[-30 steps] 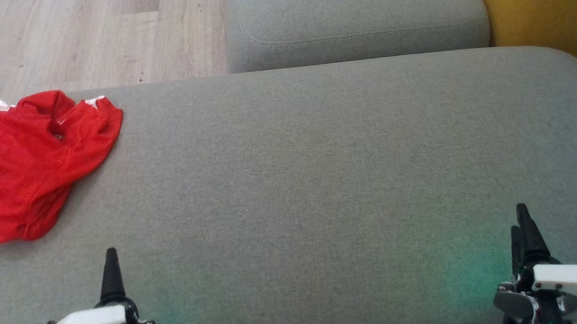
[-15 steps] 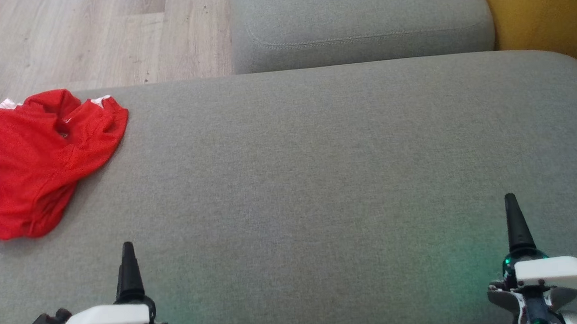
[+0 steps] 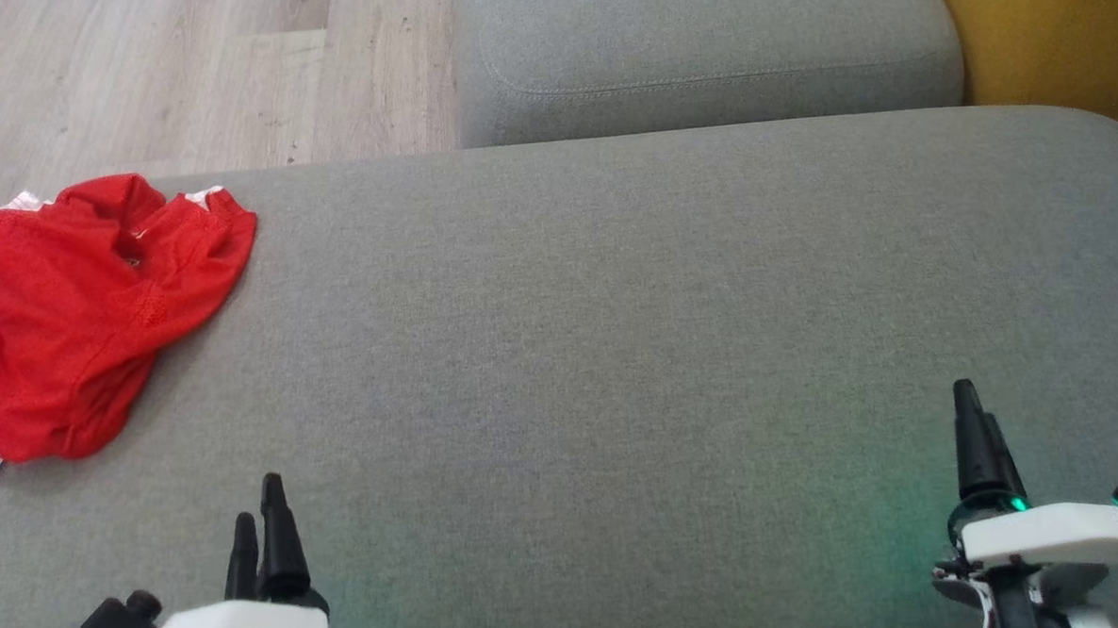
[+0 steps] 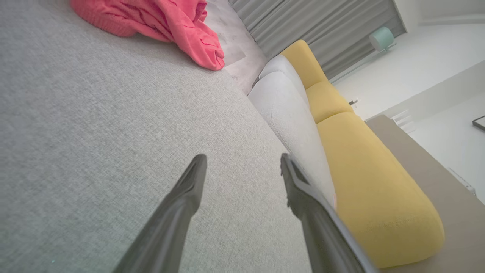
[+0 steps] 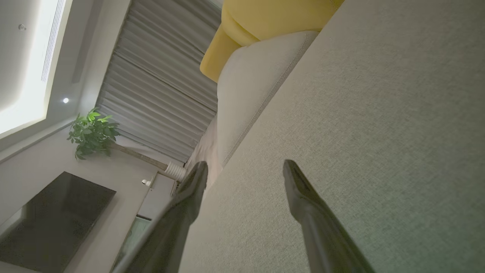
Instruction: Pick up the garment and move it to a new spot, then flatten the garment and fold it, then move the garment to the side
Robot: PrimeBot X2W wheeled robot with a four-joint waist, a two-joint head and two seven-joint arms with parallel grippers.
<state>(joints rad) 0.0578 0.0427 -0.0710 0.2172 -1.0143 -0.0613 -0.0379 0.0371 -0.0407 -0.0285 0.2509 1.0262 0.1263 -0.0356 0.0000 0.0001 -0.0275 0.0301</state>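
Crumpled red garment [image 3: 87, 316] lies at the grey sofa seat's [image 3: 616, 330] left edge.
The 2 wrist views show the left gripper [image 4: 242, 161] and right gripper [image 5: 245, 165] with jaws apart; the right wrist view adds a potted plant [image 5: 93, 132].

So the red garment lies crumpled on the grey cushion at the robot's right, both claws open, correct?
No: the head view shows the red garment at the robot's left. It does lie crumpled on the grey cushion, and the left claw and right claw are open.
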